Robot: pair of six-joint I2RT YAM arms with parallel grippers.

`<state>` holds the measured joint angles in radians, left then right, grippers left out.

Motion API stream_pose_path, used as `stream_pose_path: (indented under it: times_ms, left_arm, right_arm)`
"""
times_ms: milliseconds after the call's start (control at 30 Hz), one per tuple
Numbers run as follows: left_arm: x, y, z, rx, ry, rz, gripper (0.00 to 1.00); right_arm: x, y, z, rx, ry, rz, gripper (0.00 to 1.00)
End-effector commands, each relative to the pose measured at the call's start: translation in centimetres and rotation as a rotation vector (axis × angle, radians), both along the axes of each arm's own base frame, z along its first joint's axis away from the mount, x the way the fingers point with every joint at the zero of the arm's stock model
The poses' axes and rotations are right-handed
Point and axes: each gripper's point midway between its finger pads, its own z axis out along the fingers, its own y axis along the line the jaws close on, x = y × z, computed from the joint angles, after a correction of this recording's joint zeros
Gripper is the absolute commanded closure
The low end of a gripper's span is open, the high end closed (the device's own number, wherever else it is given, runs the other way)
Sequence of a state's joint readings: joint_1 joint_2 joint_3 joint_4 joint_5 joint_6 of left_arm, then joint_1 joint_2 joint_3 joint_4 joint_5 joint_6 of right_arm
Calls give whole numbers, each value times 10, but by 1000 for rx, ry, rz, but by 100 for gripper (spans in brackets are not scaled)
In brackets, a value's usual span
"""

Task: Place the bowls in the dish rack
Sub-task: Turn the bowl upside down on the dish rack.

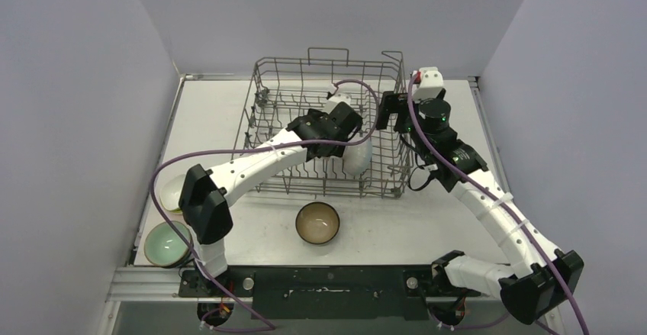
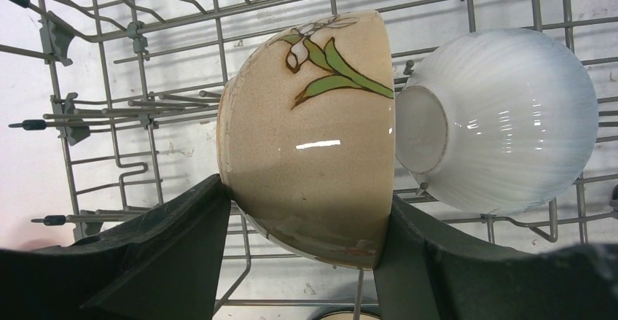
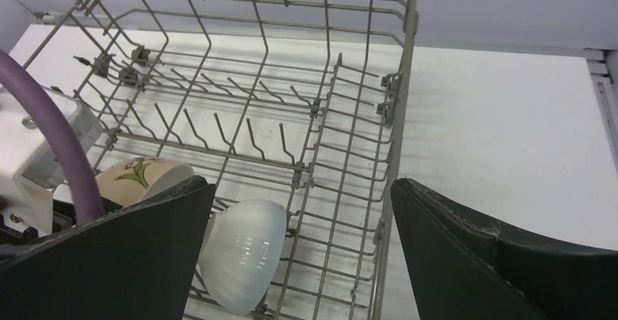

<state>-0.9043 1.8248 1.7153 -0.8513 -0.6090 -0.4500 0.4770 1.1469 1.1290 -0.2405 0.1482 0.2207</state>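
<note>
Clamping a beige bowl [image 2: 310,138] inside the rack [image 1: 385,169] with my left jaws, right jaws apart, I reckoned release came next.

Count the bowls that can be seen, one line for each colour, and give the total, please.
Beige flowered bowl: 1
White bowl: 1
Tan bowl: 1
Green bowl: 1
Pale bowl, partly hidden: 1
Total: 5
</note>
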Motion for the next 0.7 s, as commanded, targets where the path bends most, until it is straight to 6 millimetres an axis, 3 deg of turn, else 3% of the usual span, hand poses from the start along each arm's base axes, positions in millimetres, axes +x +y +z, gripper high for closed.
stream_pose_path:
  times_ms: [0, 167, 667]
  left_arm:
    - [-1, -15, 20, -16, -42, -23, 100]
    - [-5, -18, 11, 0, -24, -15, 100]
    - [-19, -41, -21, 86, 64, -26, 97]
  right_arm:
    - [-5, -22, 35, 51, -121, -107, 2]
    - [-12, -35, 44, 71, -165, -153, 0]
    - [-12, -28, 42, 72, -158, -111, 0]
